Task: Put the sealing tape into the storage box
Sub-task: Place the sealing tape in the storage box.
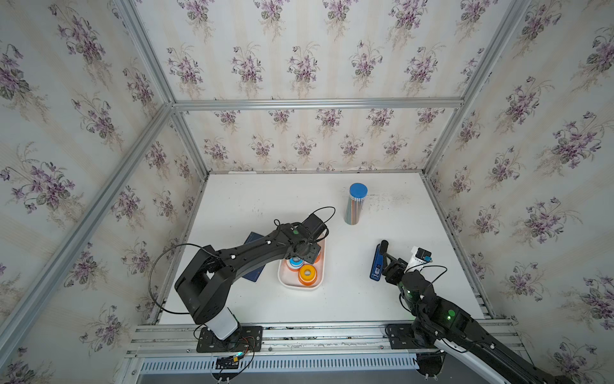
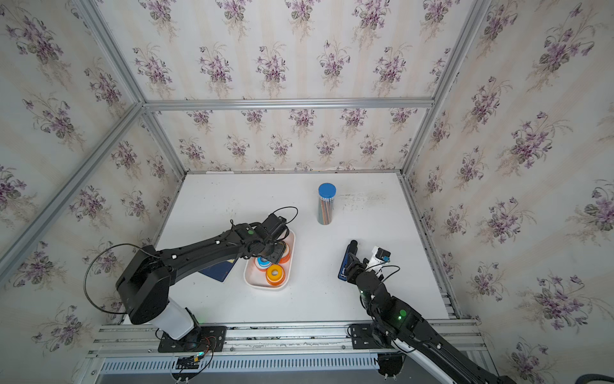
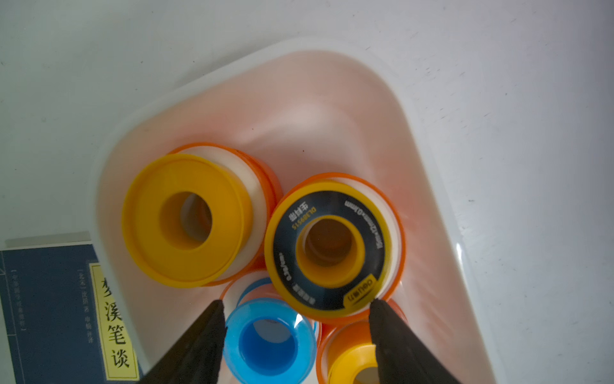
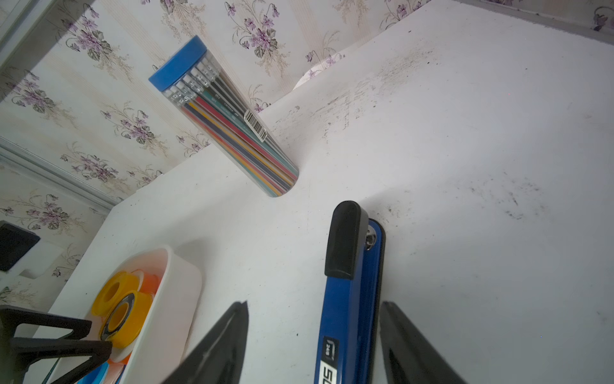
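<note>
The storage box is a shallow white tray at mid-table, also seen in the left wrist view. Several sealing tape rolls lie in it, some stacked: a yellow one, a black-yellow one, a blue one and an orange-rimmed one. My left gripper hangs open just above them, its fingertips either side of the blue roll and the black-yellow roll's edge. My right gripper stands open low over the table at the right, holding nothing.
A blue-and-black stapler-like bar lies on the table between the right fingers, nearer one of them. A navy booklet lies against the tray's left side under the left arm. A tall pencil tube with a blue lid stands behind.
</note>
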